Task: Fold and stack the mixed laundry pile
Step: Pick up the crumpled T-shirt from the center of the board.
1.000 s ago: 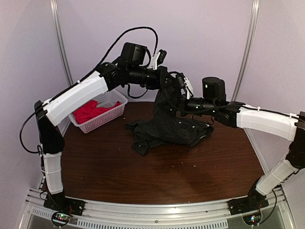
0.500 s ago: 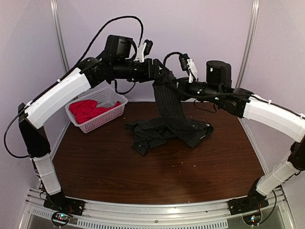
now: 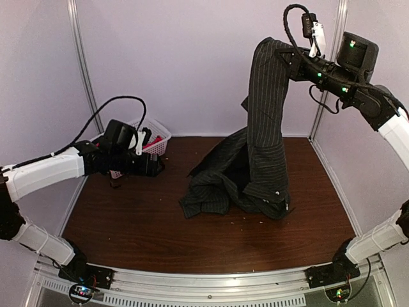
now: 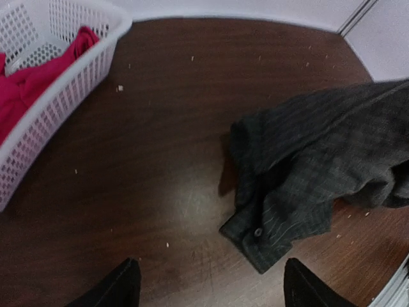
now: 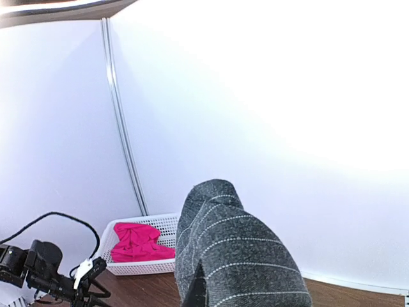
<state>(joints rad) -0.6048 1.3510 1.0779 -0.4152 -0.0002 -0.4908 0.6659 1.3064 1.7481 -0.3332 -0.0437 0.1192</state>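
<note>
— Spotted the dark charcoal pinstriped collared button shirt (image 3: 262,153)?

— Hung high from the right gripper (image 3: 281,55), which was pinched shut on a bunched fold at the very top. Draped down from there in a long column, with the lower part heaped on the dark brown wooden table (image 3: 192,236), right of centre.

— And found the left gripper (image 4: 211,295) where?

— Hovered low over the table's left part, near the white plastic lattice basket (image 4: 77,77). Stood with fingers (image 4: 121,288) spread wide and only bare wood between them. Faced a buttoned corner of the shirt lying flat just ahead, without touching it.

— Located the plain bright red-pink T-shirt (image 5: 137,242)?

— Lay crumpled inside the basket, at the table's far left corner by the wall. Sat well apart from the shirt.

— Seen any folding done?

— Could not call either garment folded. Looked rumpled, both of them, and were not stacked.
</note>
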